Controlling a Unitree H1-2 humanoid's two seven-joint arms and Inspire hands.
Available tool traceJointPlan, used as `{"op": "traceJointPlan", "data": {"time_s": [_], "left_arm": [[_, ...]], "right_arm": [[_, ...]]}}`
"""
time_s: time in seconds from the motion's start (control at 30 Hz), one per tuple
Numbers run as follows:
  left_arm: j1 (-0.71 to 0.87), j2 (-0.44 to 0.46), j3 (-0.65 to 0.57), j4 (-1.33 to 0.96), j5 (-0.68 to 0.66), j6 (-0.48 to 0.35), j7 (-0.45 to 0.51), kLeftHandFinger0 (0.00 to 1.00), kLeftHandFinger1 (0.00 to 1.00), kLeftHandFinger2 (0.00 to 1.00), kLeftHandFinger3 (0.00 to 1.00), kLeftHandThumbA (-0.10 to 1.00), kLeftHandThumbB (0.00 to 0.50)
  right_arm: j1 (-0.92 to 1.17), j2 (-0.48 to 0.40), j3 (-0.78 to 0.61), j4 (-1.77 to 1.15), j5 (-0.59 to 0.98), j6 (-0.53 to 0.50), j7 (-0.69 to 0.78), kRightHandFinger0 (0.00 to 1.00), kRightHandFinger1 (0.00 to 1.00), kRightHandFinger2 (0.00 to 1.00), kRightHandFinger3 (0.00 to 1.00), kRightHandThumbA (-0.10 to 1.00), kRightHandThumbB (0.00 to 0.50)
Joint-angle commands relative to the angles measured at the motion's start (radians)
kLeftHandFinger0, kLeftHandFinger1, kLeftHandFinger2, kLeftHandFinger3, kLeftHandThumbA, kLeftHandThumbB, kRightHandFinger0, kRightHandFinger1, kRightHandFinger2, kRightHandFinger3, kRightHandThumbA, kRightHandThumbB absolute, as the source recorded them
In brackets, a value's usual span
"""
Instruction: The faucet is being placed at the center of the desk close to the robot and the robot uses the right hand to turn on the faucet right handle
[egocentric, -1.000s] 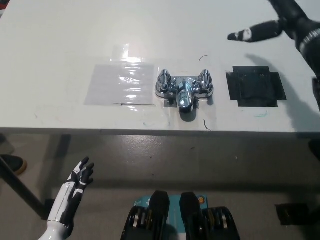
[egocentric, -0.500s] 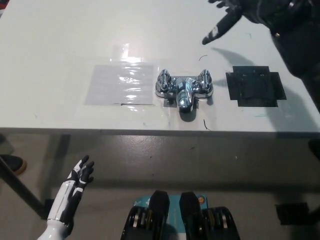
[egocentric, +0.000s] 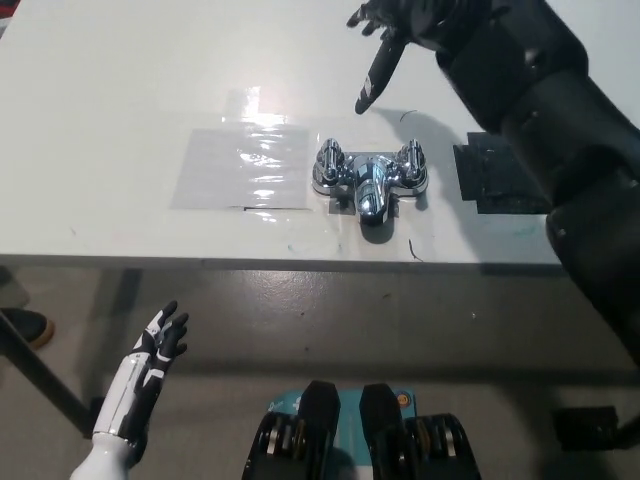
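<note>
The white desk is filling the upper half of the head view, and the black right arm is crossing its right side from the lower right toward the far edge. A clear glossy sheet is lying flat on the desk left of centre. A black square patch is sitting at the right, partly hidden under the arm. Between the two, near the desk's front edge, the chrome faucet is standing with its long axis running left to right across the two handles and its spout pointing toward the robot. The right hand is hovering above the desk beyond the faucet, open and holding nothing, its fingers spread, with one angling down toward the left handle but staying well apart from it. The white left hand is resting below the desk's front edge at the lower left, empty, fingers apart.
</note>
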Motion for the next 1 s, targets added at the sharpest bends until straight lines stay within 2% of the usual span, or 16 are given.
{"op": "traceJointPlan", "data": {"time_s": [0.0, 0.07, 0.1, 0.17, 0.23, 0.27, 0.33, 0.4, 0.53, 0.57, 0.6, 0.63, 0.73, 0.83, 0.97], "left_arm": [[-0.004, 0.013, 0.003, -0.039, 0.003, -0.022, -0.009, 1.0, 1.0, 1.0, 1.0, 0.92, 0.16], [-0.004, 0.015, 0.003, -0.044, 0.005, -0.014, -0.009, 1.0, 1.0, 1.0, 1.0, 0.92, 0.159], [-0.007, 0.015, 0.003, -0.045, 0.005, -0.015, -0.01, 1.0, 1.0, 1.0, 1.0, 0.92, 0.147], [-0.002, 0.013, 0.002, -0.05, 0.003, -0.017, -0.01, 1.0, 1.0, 1.0, 1.0, 0.92, 0.155], [-0.001, 0.019, 0.002, -0.05, 0.001, -0.025, -0.016, 1.0, 1.0, 1.0, 1.0, 0.92, 0.147], [-0.002, 0.02, 0.002, -0.05, 0.001, -0.024, -0.016, 1.0, 1.0, 1.0, 1.0, 0.93, 0.149], [-0.007, 0.018, 0.002, -0.052, 0.008, -0.014, -0.01, 1.0, 1.0, 1.0, 1.0, 0.93, 0.161], [-0.01, 0.019, 0.001, -0.048, 0.011, -0.021, -0.01, 1.0, 1.0, 1.0, 1.0, 0.94, 0.152], [-0.01, 0.021, -0.002, -0.051, 0.008, -0.029, -0.015, 1.0, 1.0, 1.0, 1.0, 0.93, 0.141], [-0.012, 0.021, -0.003, -0.048, 0.012, -0.031, -0.014, 1.0, 1.0, 1.0, 1.0, 0.93, 0.152], [-0.013, 0.021, -0.002, -0.046, 0.014, -0.033, -0.012, 1.0, 1.0, 1.0, 1.0, 0.93, 0.154], [-0.014, 0.022, -0.003, -0.048, 0.02, -0.032, -0.01, 1.0, 1.0, 1.0, 1.0, 0.95, 0.158], [-0.015, 0.022, -0.002, -0.046, 0.021, -0.031, -0.01, 1.0, 1.0, 1.0, 1.0, 0.95, 0.171], [-0.014, 0.023, -0.003, -0.049, 0.026, -0.024, -0.008, 1.0, 1.0, 1.0, 1.0, 0.95, 0.181], [-0.008, 0.022, 0.0, -0.055, 0.017, -0.022, -0.013, 1.0, 1.0, 1.0, 1.0, 0.94, 0.177]], "right_arm": [[-0.064, 0.001, 0.017, 0.017, -0.052, -0.011, -0.031, 1.0, 1.0, 1.0, 1.0, 0.97, 0.191], [-0.062, 0.007, 0.001, 0.03, -0.04, -0.001, -0.034, 1.0, 1.0, 1.0, 1.0, 0.96, 0.178], [-0.064, 0.011, -0.002, 0.04, -0.04, 0.016, -0.036, 1.0, 1.0, 1.0, 1.0, 0.96, 0.187], [-0.059, 0.017, -0.003, 0.045, -0.046, 0.035, -0.05, 1.0, 1.0, 1.0, 1.0, 0.94, 0.198], [-0.053, 0.019, 0.005, 0.049, -0.055, 0.033, -0.059, 1.0, 1.0, 1.0, 1.0, 0.92, 0.179], [-0.052, 0.019, 0.005, 0.05, -0.058, 0.036, -0.064, 1.0, 1.0, 1.0, 1.0, 0.9, 0.188], [-0.05, 0.017, 0.015, 0.052, -0.07, 0.024, -0.058, 1.0, 1.0, 1.0, 1.0, 0.9, 0.172], [-0.05, 0.011, 0.013, 0.054, -0.069, 0.003, -0.035, 1.0, 1.0, 1.0, 1.0, 0.94, 0.127], [-0.035, 0.003, -0.003, 0.062, -0.056, -0.008, -0.026, 1.0, 1.0, 1.0, 1.0, 0.95, 0.118], [-0.03, 0.006, -0.001, 0.064, -0.065, 0.018, -0.066, 1.0, 1.0, 1.0, 1.0, 0.92, 0.173], [-0.025, 0.009, -0.013, 0.065, -0.058, 0.04, -0.094, 1.0, 1.0, 1.0, 1.0, 0.88, 0.196], [-0.012, 0.015, -0.021, 0.069, -0.061, 0.077, -0.169, 1.0, 1.0, 1.0, 1.0, 0.82, 0.277], [0.002, 0.016, -0.019, 0.075, -0.072, 0.08, -0.187, 1.0, 1.0, 1.0, 1.0, 0.85, 0.295], [0.018, 0.014, -0.027, 0.075, -0.067, 0.069, -0.199, 1.0, 1.0, 1.0, 1.0, 0.85, 0.283], [0.038, 0.014, -0.038, 0.075, -0.062, 0.039, -0.208, 1.0, 1.0, 1.0, 1.0, 0.85, 0.242]]}}
